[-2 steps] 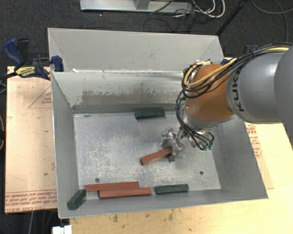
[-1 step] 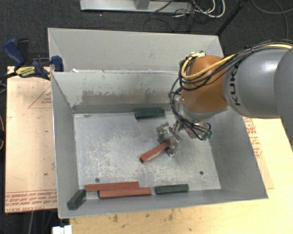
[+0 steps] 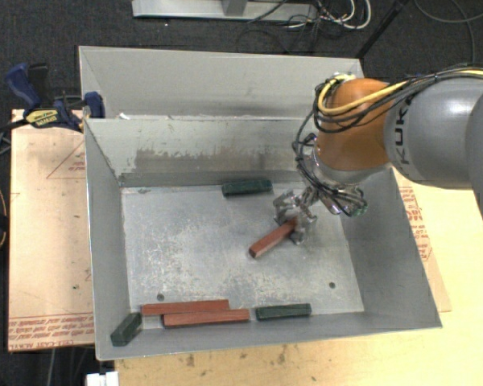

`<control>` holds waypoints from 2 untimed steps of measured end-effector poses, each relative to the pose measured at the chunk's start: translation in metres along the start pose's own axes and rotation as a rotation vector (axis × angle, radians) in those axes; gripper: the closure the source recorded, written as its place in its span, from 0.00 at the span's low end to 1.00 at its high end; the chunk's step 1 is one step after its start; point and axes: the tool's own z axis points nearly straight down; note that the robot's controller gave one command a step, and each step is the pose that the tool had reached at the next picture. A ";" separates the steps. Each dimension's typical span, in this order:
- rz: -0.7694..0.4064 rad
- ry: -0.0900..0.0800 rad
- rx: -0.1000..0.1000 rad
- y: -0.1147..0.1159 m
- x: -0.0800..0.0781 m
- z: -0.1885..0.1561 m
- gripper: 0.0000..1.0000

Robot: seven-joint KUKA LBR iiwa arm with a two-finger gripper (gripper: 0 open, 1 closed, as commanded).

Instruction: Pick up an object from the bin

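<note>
Jaws sit right of centre in the frame, and we see them closed, as far as we can tell, on the upper right end of a short red-brown block (image 3: 270,241). Its lower left end slants down toward the floor of the bin (image 3: 185,248). We judge the grasp made. Lifting the block clear of the bin is left.

Letters "KU" legible on grey arm (image 3: 443,135), rest cut off.
</note>
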 end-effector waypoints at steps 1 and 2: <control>-0.014 0.005 -0.002 -0.003 0.000 -0.004 1.00; -0.040 0.010 -0.006 0.002 -0.003 -0.024 1.00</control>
